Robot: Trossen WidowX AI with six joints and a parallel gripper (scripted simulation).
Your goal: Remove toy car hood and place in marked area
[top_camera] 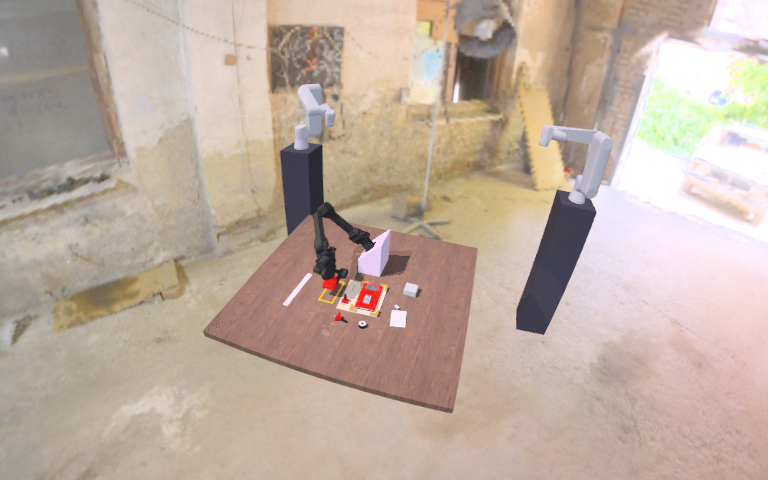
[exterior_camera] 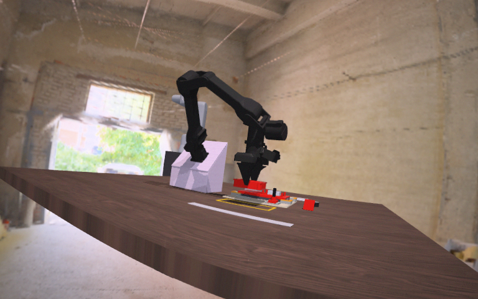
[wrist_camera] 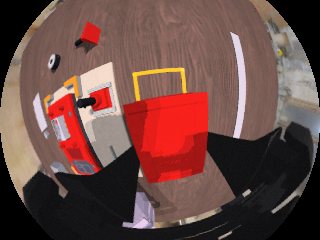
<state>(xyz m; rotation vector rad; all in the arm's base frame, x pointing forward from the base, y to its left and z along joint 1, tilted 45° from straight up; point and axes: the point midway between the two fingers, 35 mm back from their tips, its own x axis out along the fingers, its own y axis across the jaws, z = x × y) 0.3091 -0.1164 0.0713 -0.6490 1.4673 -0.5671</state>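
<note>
The gripper [exterior_camera: 250,181] is clamped on the red hood [wrist_camera: 167,135], held at frame centre, low over the yellow-outlined marked area [wrist_camera: 159,83]. Removal looks done; setting down and release remain. The toy car [wrist_camera: 72,135] lies just left; a white strip [wrist_camera: 238,80] is seen right, apart.

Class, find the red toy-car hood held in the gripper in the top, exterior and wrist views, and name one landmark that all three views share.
Top: the red toy-car hood is left of centre on the table, under the black arm, above the yellow outline.
Exterior: hood is at centre, just below the gripper.
Wrist: hood fills the centre, clamped in the gripper.
Shared landmark: the yellow rectangular outline marked on the table.
</note>
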